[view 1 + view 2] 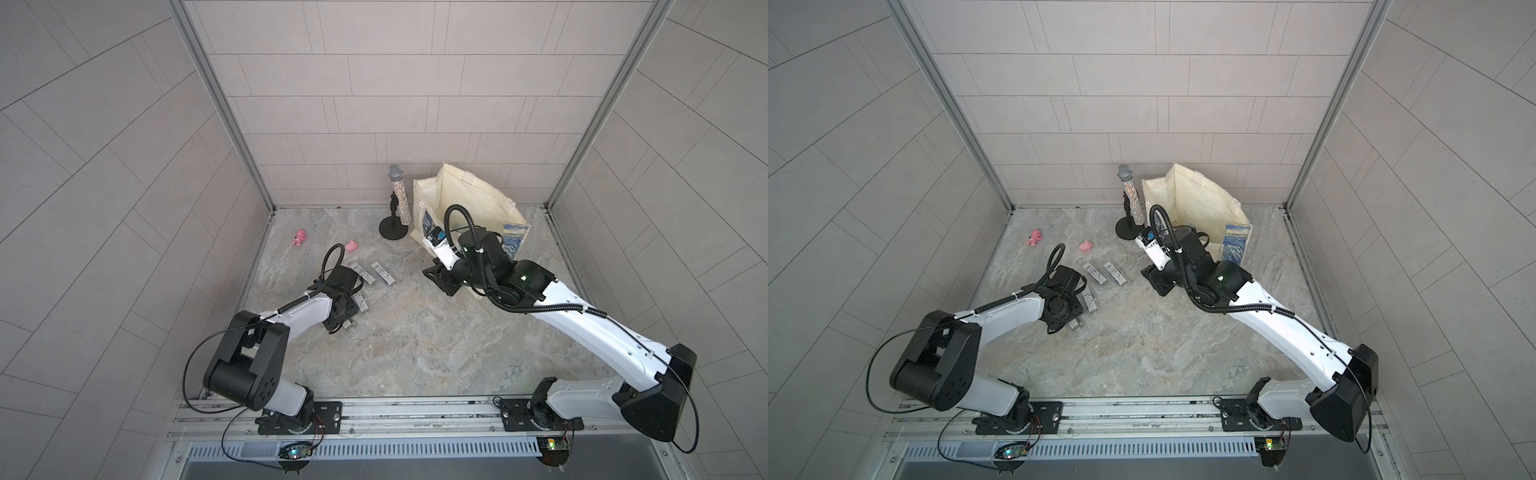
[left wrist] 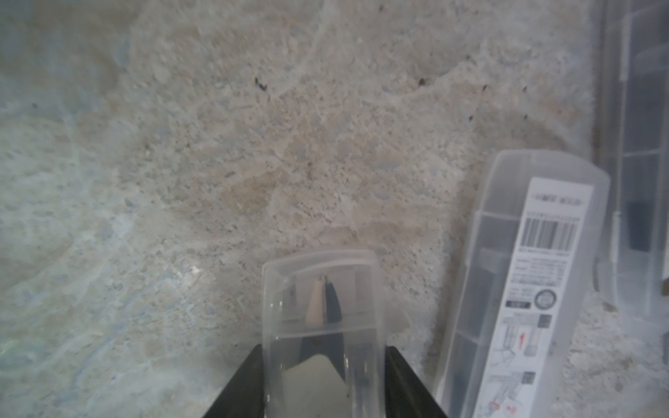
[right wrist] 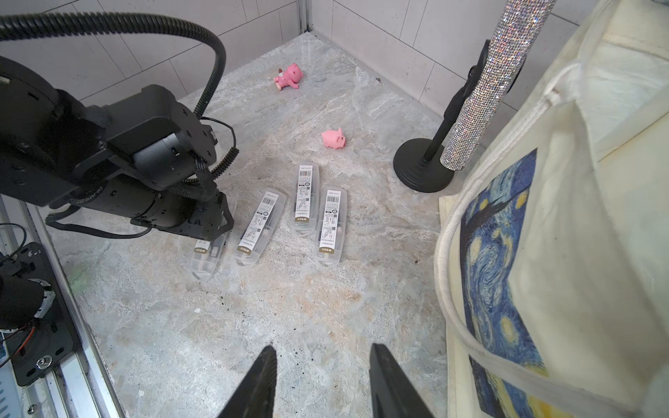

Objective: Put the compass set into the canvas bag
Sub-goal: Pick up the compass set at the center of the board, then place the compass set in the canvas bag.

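The compass set (image 2: 322, 325) is a clear plastic case with a compass inside. My left gripper (image 2: 324, 365) is shut on it, one black finger against each long side, low over the table. From the right wrist view the same case (image 3: 207, 253) sticks out under the left gripper. Three more labelled cases (image 3: 306, 197) lie beside it. The canvas bag (image 1: 469, 199) stands open at the back right, its starry print (image 3: 496, 253) facing my right gripper (image 3: 322, 353). That gripper is open and empty just left of the bag.
A glittery microphone (image 1: 399, 195) on a black round stand is just left of the bag. Two pink pig toys (image 1: 299, 237) (image 1: 352, 247) lie at the back left. Tiled walls close in three sides, and a metal rail (image 1: 415, 409) runs along the front.
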Available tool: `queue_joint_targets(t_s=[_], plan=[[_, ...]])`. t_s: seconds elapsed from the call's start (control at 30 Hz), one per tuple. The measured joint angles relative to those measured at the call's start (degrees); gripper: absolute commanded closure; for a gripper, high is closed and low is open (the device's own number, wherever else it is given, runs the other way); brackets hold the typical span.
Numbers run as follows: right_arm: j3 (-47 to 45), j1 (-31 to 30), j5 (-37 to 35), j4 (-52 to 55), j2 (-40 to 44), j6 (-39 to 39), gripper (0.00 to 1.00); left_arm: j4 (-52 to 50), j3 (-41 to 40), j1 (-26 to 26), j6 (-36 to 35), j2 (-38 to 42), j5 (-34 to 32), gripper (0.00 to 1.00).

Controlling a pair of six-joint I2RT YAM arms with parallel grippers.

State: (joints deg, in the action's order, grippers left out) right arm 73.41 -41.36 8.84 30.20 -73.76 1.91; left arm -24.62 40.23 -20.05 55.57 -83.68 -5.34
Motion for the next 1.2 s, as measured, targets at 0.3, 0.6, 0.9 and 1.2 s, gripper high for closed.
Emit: queue_joint_targets(t_s=[0.3,0.6,0.9,1.2], plan=[[0.00,-0.02,-0.02,0.00,-0.02,0.00,0.55,0.76,-1.01,0.00,0.55,6.34,1.40,0.65],[0.00,-0.11,1.16,-0.83,-2.43,1.14,0.55,0.92,-0.46,0.00,-0.09,10.56,4.11,0.73],[-2.40,-0.11,6.93,-8.22,-4.31,8.76,0.53,4.20,1.44,0.00,-0.07,13.29,9.42,0.74],[-3.54,-0.42,12.31,-13.22,-10.29,14.25,0.47,10.05,2.84,0.00,4.02,15.63,16.87,0.76]])
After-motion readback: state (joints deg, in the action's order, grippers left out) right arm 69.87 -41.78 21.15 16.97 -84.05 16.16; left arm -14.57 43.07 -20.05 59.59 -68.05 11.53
